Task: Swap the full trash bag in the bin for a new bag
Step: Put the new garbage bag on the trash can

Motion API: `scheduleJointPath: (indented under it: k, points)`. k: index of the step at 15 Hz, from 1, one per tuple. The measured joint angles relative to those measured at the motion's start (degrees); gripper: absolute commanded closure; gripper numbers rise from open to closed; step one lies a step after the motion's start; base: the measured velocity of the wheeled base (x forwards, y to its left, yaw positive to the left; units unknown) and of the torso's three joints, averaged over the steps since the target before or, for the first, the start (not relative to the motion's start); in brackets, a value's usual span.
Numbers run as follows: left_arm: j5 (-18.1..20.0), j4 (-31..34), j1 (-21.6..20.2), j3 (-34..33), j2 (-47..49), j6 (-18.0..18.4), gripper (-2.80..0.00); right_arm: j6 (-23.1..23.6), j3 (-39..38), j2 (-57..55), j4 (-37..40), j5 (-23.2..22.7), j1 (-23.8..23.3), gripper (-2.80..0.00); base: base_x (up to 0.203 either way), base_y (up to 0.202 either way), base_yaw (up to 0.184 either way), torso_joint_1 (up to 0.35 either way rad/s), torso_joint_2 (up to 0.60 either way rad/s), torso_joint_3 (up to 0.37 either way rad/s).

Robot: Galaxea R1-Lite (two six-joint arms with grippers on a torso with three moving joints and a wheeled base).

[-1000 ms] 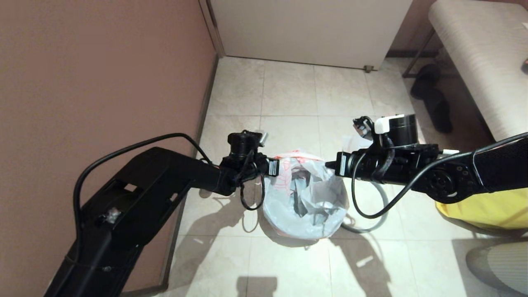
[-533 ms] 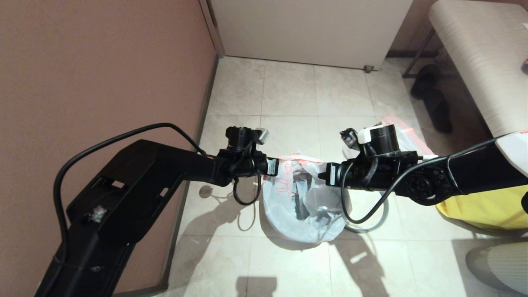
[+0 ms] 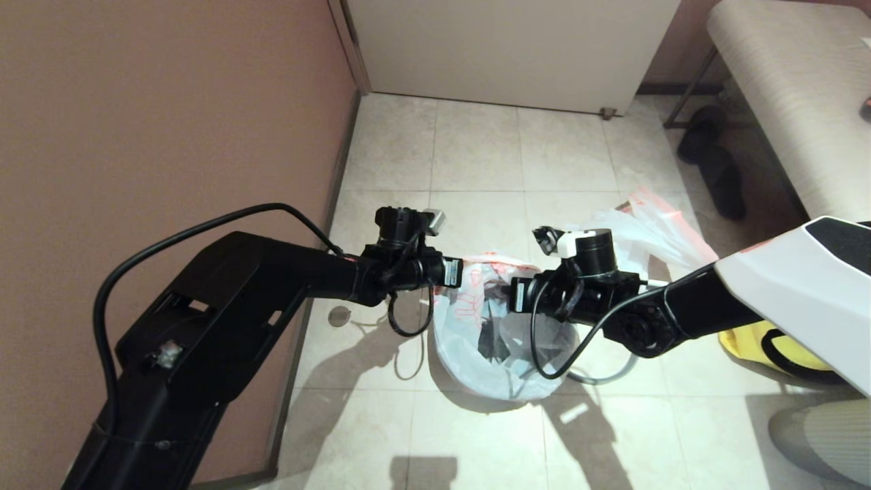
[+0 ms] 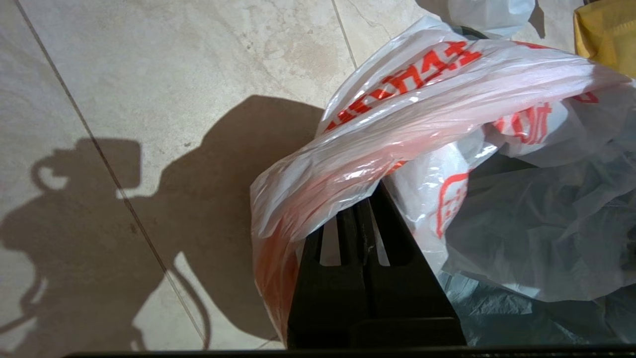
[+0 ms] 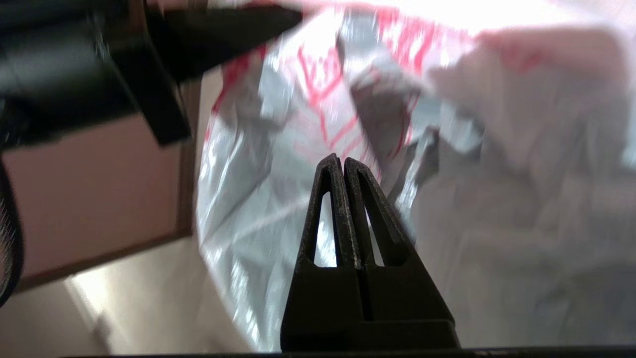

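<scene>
Now my left gripper (image 4: 370,199) pinches the new bag (image 3: 500,327)'s rim; right gripper (image 5: 340,164) clenched empty just beside, over tiled floor (image 3: 476,150).

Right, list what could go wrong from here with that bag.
1. Only the left gripper pinches the new bag, at one edge; the right gripper is shut on nothing. Held like this, the bag may hang lopsided.
2. The thin plastic bunched over the left fingertips could slip out or tear.
3. The right arm's cable loop hangs over the bag mouth and might snag it.
</scene>
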State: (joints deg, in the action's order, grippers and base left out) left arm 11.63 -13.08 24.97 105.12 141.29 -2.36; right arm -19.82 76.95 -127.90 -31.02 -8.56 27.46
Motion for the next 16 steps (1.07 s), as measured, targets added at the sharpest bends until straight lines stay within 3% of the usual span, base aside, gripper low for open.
scheduleJointPath:
  k: [8, 16]
  points:
    - [-0.03, -0.17, -0.31, -0.27, -1.54, -1.22, 0.0, 8.65, 17.27, -10.68, -0.54, 10.65, 0.13, 0.0, 0.0, 0.0, 0.0, 0.0, 0.0, 0.0]
    - [0.08, -0.17, -0.96, -0.05, -2.07, -2.04, 0.0, 14.88, 28.56, -16.56, 0.7, 16.34, -1.27, 0.0, 0.0, 0.0, 0.0, 0.0, 0.0, 0.0]
